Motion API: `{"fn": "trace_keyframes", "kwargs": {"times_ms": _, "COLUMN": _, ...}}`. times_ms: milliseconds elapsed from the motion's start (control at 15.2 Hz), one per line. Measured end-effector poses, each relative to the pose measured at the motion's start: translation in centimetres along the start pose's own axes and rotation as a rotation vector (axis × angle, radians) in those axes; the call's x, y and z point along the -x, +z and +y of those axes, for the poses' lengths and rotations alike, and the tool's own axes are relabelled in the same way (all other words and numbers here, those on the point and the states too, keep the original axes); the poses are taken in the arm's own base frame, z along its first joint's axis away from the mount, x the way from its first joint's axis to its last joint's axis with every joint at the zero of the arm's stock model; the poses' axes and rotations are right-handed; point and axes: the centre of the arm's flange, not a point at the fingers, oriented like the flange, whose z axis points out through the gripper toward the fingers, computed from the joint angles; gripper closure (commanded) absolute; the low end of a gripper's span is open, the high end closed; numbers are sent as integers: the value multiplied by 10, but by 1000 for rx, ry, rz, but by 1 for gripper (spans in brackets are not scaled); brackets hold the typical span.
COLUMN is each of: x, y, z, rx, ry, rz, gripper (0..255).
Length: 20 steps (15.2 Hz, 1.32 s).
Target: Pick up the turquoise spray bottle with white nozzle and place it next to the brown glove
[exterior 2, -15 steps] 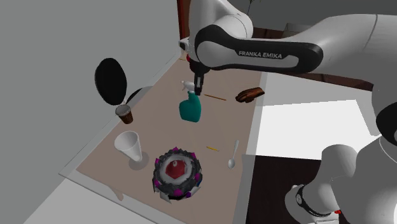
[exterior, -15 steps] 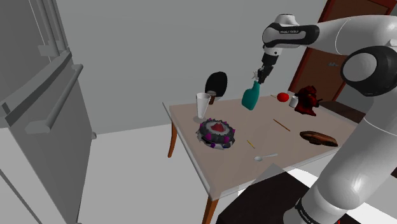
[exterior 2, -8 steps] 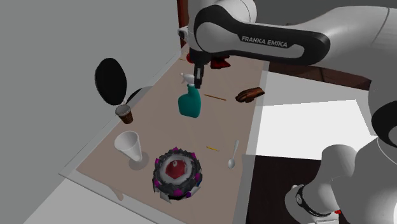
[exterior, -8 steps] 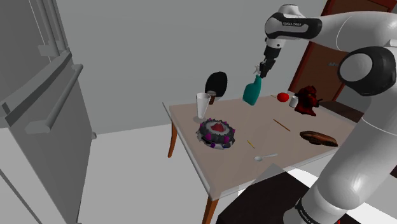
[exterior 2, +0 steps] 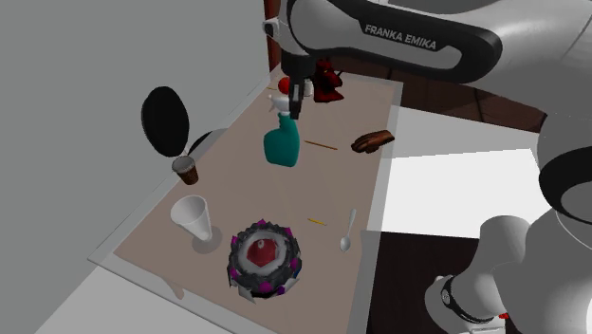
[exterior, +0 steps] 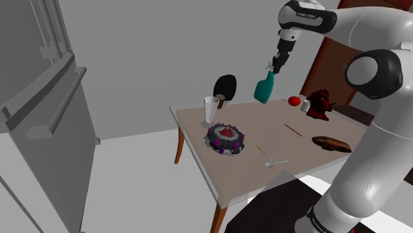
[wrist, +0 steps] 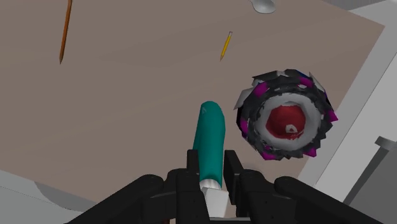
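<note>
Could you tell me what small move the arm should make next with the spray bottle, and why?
Probably carry it sideways toward the glove, keeping its height. The pincer is shut on the bottle near its nozzle, and the bottle hangs clear above the table. The glove lies well apart, by the table's edge, so lowering now would miss it.
</note>
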Motion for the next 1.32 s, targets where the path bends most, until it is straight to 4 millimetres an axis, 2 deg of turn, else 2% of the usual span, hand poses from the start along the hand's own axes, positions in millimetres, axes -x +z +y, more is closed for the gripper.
{"fn": "trace_keyframes", "kwargs": {"times_ms": 198, "x": -1, "y": -15, "z": 0, "rx": 0, "ry": 0, "rz": 0, "gripper": 255}}
{"fn": "trace_keyframes", "kwargs": {"times_ms": 396, "x": 19, "y": -19, "z": 18, "rx": 0, "ry": 1, "rz": 0, "gripper": 255}}
{"fn": "trace_keyframes", "kwargs": {"times_ms": 1320, "x": 174, "y": -24, "z": 121, "rx": 0, "ry": 1, "rz": 0, "gripper": 255}}
